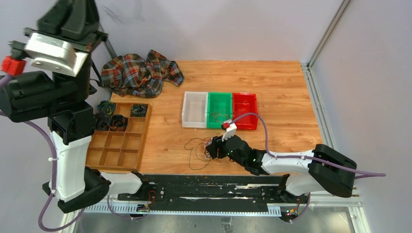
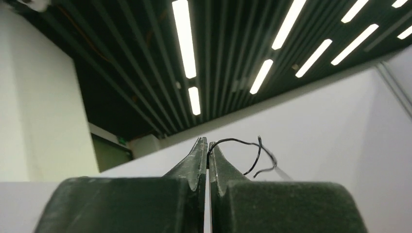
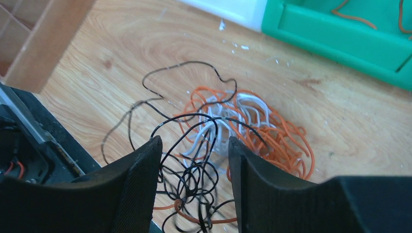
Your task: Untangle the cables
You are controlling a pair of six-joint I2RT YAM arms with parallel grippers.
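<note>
Many cables [image 3: 252, 116] near front edge of table [image 1: 282, 77]

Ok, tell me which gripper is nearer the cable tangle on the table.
Right. The right gripper hangs just above the cable tangle, fingers open. The left gripper is raised far off, pointing at the ceiling, shut on one black wire.

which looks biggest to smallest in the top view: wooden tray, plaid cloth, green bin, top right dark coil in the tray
1. wooden tray and plaid cloth: too alike in spread to rank
2. green bin
3. dark coil, clearly smallest
</note>
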